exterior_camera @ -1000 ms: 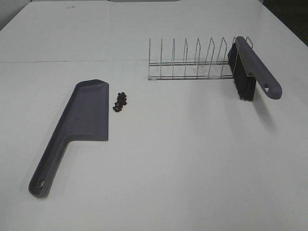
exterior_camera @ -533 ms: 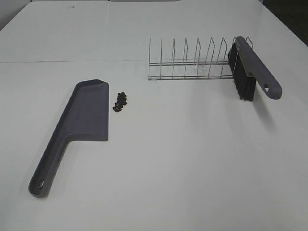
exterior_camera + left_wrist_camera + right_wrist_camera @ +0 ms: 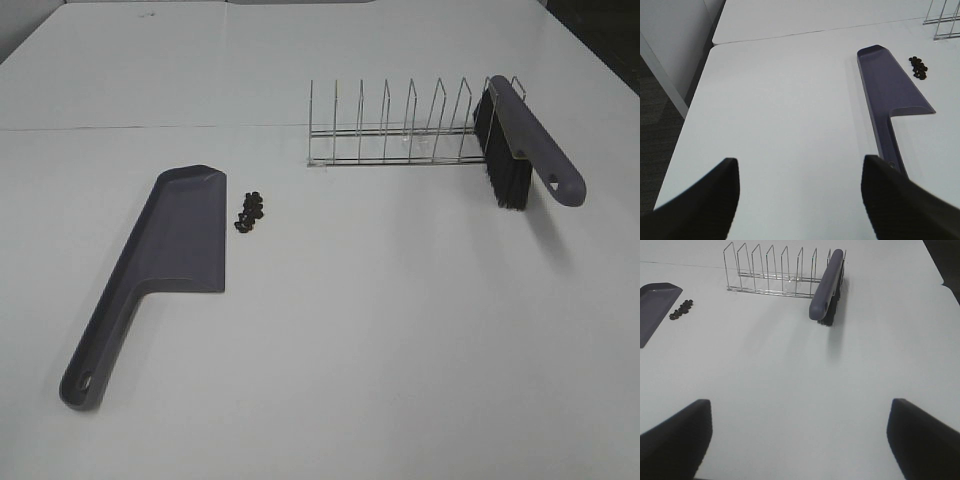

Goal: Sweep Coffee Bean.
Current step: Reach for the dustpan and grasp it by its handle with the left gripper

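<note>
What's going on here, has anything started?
Nothing is being handled. The left gripper and right gripper are both open and empty, well short of the tools. The coffee beans sit in a small cluster on the table beside the dustpan, not on it. The brush rests at the end of the wire rack, untouched.

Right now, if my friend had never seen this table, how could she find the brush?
Look on the white table for the shiny wire rack near the back. The brush is propped at the rack's right-hand end. Its handle is grey-purple like the flat dustpan lying far to the left, but only the brush has black bristles.
</note>
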{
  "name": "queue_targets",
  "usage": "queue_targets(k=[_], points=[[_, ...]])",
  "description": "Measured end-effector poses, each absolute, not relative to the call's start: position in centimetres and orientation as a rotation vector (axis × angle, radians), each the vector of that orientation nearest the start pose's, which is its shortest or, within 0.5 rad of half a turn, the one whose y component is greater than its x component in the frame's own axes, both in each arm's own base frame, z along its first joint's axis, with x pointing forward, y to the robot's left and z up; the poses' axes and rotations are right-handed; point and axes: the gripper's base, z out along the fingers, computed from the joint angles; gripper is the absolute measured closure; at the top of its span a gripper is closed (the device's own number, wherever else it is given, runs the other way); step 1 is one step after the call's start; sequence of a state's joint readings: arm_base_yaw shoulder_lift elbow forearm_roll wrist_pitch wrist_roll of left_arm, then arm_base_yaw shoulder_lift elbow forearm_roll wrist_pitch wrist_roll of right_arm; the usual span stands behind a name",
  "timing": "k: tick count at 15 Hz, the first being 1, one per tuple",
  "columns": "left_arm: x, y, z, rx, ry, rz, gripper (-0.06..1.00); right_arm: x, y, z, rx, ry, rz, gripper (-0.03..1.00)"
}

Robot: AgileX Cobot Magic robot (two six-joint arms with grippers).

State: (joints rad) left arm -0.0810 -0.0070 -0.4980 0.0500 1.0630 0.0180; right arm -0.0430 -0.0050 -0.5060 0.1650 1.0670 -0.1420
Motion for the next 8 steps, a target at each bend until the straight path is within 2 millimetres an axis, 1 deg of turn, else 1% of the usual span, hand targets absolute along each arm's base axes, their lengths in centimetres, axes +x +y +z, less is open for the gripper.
queue_targets(k=[8], points=[[-0.55,0.44,27.66,0.098,2.038,0.02,0.31,-0.67,1.34,27.93,-0.11,2.027,0.081,0.16]])
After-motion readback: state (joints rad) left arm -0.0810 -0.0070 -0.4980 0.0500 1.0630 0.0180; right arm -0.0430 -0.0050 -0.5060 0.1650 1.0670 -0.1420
